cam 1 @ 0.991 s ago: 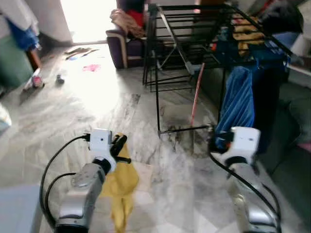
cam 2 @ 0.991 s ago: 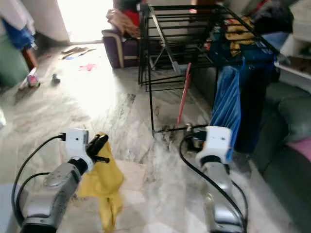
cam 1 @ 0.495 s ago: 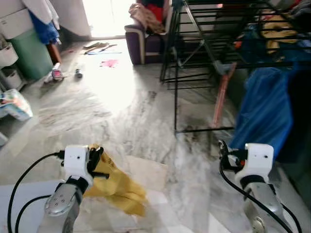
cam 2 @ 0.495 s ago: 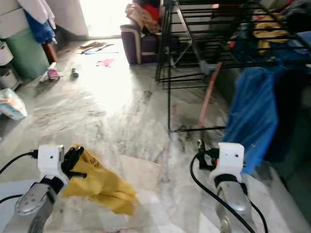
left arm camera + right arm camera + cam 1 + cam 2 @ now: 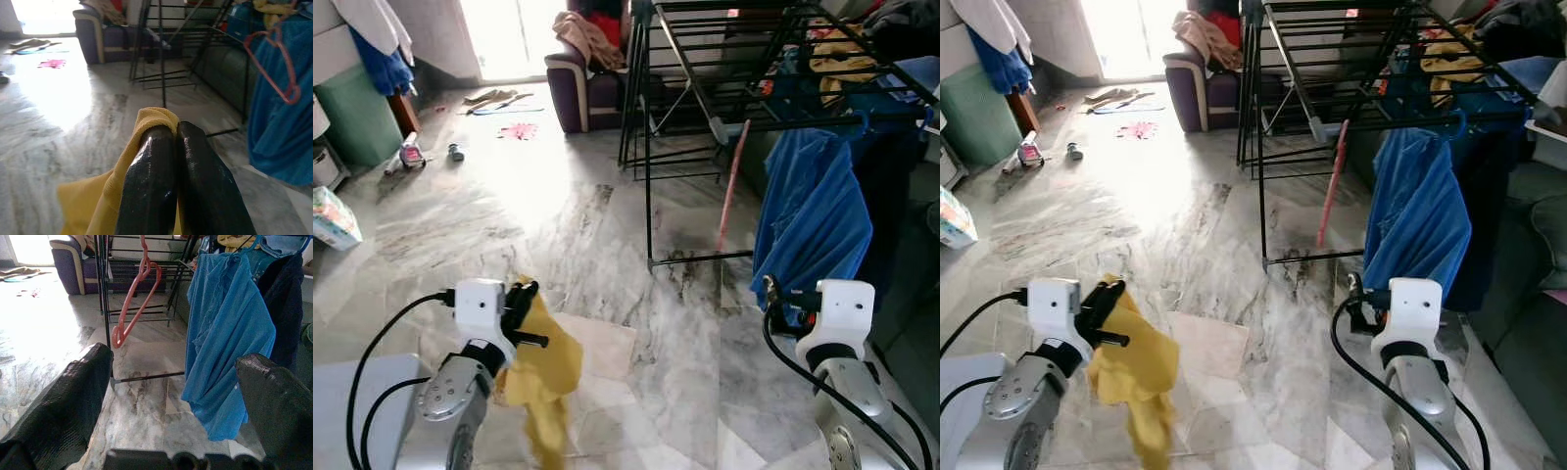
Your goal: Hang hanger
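Note:
A pink hanger [image 5: 731, 186] hangs from a bar of the black drying rack [image 5: 646, 147], reaching down toward the floor; it also appears as the pink hanger [image 5: 134, 308] ahead of my right gripper. Beside it a blue garment [image 5: 813, 215] hangs on its own hanger. My left gripper [image 5: 524, 294] is low at the near left, shut on a yellow cloth [image 5: 543, 377] that droops below it. In the left wrist view the fingers [image 5: 151, 166] pinch a fold of that cloth [image 5: 105, 196]. My right gripper [image 5: 173, 357] stands open and holds nothing, a short way before the blue garment.
A purple sofa [image 5: 582, 88] piled with clothes stands behind the rack. A green bin [image 5: 357, 122], a white package [image 5: 333, 217] and small litter [image 5: 406, 157] line the left side. A dark sofa [image 5: 1528, 294] is at the right. Marble floor lies between me and the rack.
The camera has swung, so the whole scene shifted. The yellow cloth, flung out sideways half a second ago, now hangs straight down from my left gripper. The right gripper stays open.

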Available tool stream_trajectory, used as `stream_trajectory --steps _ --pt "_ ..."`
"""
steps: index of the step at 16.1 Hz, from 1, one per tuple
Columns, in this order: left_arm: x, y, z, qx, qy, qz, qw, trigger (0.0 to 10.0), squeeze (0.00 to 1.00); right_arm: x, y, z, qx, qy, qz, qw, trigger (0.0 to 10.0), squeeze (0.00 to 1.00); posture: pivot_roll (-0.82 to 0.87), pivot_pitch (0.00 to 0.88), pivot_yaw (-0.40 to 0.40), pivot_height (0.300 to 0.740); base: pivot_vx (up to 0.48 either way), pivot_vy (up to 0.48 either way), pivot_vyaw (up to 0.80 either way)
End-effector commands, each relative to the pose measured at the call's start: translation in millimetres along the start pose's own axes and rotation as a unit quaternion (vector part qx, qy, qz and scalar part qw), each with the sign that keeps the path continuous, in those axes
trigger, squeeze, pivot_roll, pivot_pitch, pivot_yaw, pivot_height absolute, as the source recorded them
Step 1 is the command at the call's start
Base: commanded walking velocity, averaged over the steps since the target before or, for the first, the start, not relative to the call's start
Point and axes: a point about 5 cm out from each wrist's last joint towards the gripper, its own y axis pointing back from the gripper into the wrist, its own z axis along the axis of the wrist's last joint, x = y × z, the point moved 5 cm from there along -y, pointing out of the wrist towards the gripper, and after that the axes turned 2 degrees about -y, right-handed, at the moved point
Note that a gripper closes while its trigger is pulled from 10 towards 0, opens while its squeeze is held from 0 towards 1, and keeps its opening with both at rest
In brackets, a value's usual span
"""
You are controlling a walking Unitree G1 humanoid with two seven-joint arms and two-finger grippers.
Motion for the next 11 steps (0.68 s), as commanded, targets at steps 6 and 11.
stream_trajectory --steps 6,11 --pt "-8.4 -6.9 15.9 -0.029 -0.005 -0.023 0.999 10.0 0.0 6.9 -10.0 8.4 -0.009 -0.001 0.007 1.0 10.0 0.0 0.0 0.002 -0.004 0.74 0.412 0.0 -0.07" --pt "-13.3 -8.9 15.4 -0.026 0.002 -0.028 0.999 10.0 0.0 8.7 -14.1 8.0 -0.007 -0.006 0.011 1.0 10.0 0.0 0.0 0.012 -0.004 0.74 0.467 0.0 0.0"
